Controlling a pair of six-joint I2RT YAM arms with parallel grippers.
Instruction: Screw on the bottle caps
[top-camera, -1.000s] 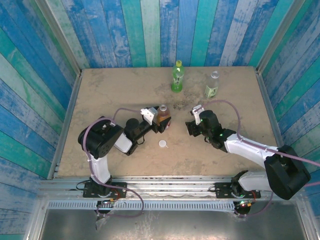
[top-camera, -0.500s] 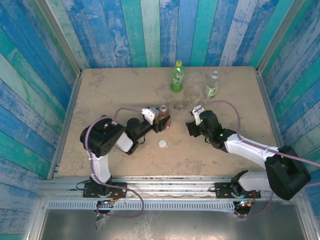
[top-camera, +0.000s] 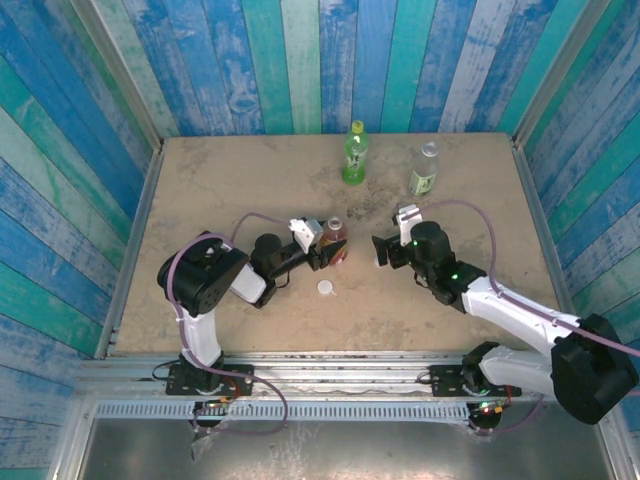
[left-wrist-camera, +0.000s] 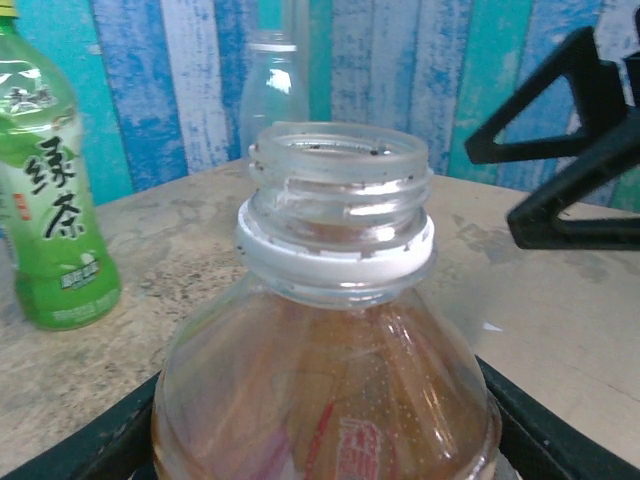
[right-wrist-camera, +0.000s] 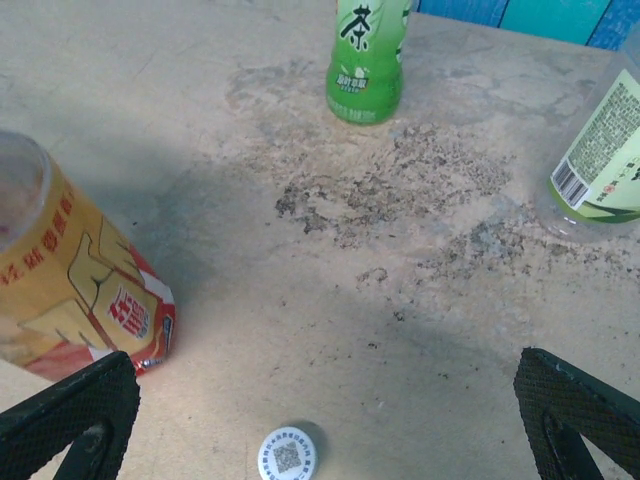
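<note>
Where the left arm (top-camera: 215, 285) and right arm (top-camera: 500, 305) reach up from the bottom edge of the overhead frame, a loose white cap (top-camera: 325, 288) lies flat on the sandy desk (top-camera: 200, 190) just below centre, touching nothing. Just above it, the left jaws are closed on the body of the amber bottle (top-camera: 333, 240), with a black finger (left-wrist-camera: 90, 450) on each side of it in the left wrist view. The bottle's threaded mouth is open, with a white ring under the threads. Right of centre, the right jaws stand wide apart and hold nothing, facing the amber bottle across a gap. In the right wrist view their fingertips (right-wrist-camera: 70, 415) sit in the two lower corners, with a second white cap between them at the bottom edge. Farther back, near the desk's top edge, the green bottle (top-camera: 354, 155) stands upright wearing a yellow-green cap (top-camera: 355, 126). The clear bottle (top-camera: 424, 172) with a green label stands to its right, apart from it. Blue and teal planks form the wall (top-camera: 300, 60) behind.
</note>
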